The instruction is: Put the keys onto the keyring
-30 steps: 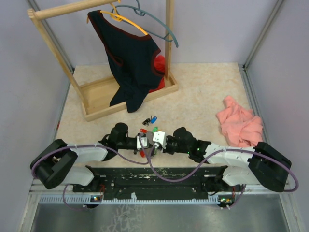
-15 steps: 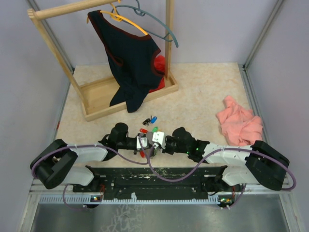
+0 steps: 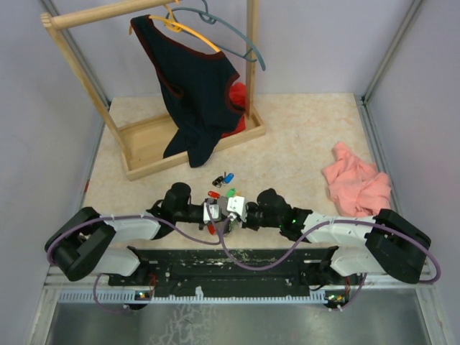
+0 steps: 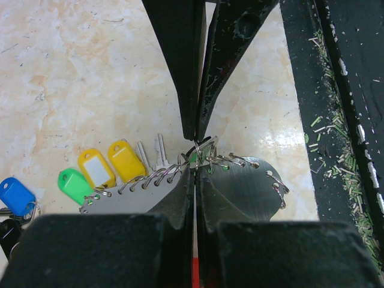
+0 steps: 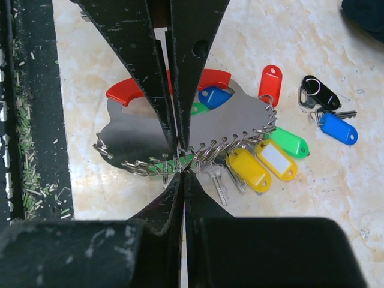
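left gripper (image 4: 195,171): low over the worktop (image 3: 309,129) at its near edge, jaws squeezed to a hairline. The tips sit right on the wire loops (image 5: 225,144) along the keyring's rim. Whether a loop is nipped between them, I cannot tell.
right gripper (image 5: 182,174): facing the other one tip to tip at the very same spot, jaws just as tight. What it has hold of, if anything, I cannot tell.
keyring (image 5: 234,123): flat on the worktop under both grippers. It is a grey metal plate with a red arc (image 5: 123,93) on the edge opposite the loops.
keys at the rim: two yellow-tagged keys (image 5: 249,169) and a green-tagged key (image 5: 290,143) fan out from the looped edge, with bare metal keys (image 5: 219,180) beside them.
keys further out: a red-tagged key (image 5: 270,84) just beside the plate; a black tag (image 5: 321,93) and a blue-tagged key (image 5: 338,128) lie together, apart from it.
off to the right: a pink cloth (image 3: 358,185), well clear.
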